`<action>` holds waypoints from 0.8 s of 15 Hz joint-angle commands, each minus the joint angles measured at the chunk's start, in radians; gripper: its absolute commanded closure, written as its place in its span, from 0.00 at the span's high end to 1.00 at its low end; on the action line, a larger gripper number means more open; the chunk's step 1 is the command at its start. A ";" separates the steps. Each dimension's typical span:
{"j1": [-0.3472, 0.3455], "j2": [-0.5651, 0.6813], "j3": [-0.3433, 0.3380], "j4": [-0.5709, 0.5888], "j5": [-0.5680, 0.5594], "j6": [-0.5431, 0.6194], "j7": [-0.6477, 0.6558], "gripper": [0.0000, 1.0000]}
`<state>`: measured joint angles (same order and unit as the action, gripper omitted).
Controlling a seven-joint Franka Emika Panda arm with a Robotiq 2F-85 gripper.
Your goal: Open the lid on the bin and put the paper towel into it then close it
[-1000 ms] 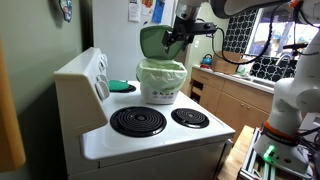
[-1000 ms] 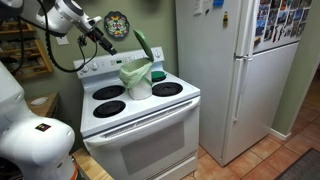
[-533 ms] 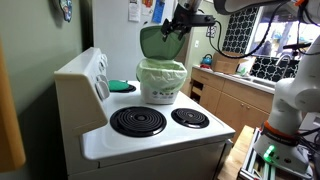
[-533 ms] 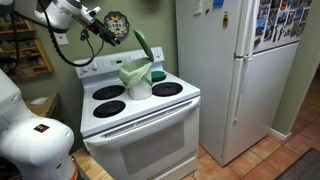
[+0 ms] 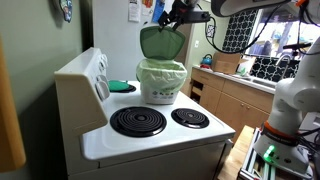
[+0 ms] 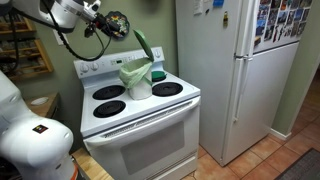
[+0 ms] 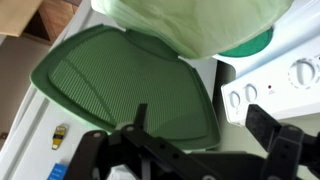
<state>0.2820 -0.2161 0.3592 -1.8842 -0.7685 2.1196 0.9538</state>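
A small white bin (image 5: 160, 82) with a pale green liner stands at the back of the white stove, and it shows in both exterior views (image 6: 137, 80). Its dark green lid (image 5: 160, 42) stands open and upright behind the rim (image 6: 142, 45). My gripper (image 5: 172, 14) hangs above and just in front of the lid's top edge (image 6: 114, 22), apart from it. In the wrist view the open fingers (image 7: 205, 125) frame the ribbed lid (image 7: 120, 80), with the liner (image 7: 200, 18) beyond. The fingers hold nothing. I see no paper towel clearly.
The white stove (image 5: 150, 135) has two black burners in front and a raised control panel (image 7: 270, 85). A green disc (image 5: 122, 87) lies beside the bin. A white fridge (image 6: 230, 70) stands next to the stove. A wooden counter (image 5: 235, 95) is nearby.
My gripper has risen and drawn back from the lid. The lid stays open and upright, and the bin has not moved.
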 commanded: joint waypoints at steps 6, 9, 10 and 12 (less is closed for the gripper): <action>-0.076 -0.056 -0.137 -0.063 0.090 0.420 -0.516 1.00; -0.096 -0.056 -0.156 -0.084 0.205 0.430 -0.627 1.00; -0.098 -0.056 -0.159 -0.089 0.254 0.414 -0.657 1.00; -0.104 -0.057 -0.159 -0.101 0.338 0.408 -0.713 1.00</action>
<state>0.1881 -0.2424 0.2021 -1.9352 -0.5433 2.5305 0.3243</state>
